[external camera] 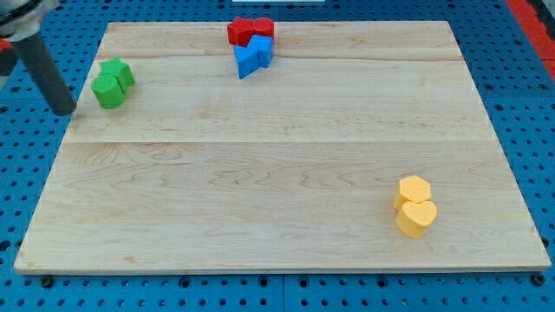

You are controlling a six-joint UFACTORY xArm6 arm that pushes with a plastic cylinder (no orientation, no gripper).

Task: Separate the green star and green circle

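Near the board's left edge, my tip (66, 111) sits beside the seemingly touching green star (117, 72) and green circle (108, 91).

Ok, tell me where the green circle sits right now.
The green circle sits near the board's left edge toward the view's top, touching the green star just above it. My tip is just to its left, off the wooden board.

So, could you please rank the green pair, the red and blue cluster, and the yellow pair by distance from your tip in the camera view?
From my tip, at the view's left:
1. Green star and green circle, just right; too close to split.
2. Red block and blue block, top.
3. Yellow blocks, bottom right.
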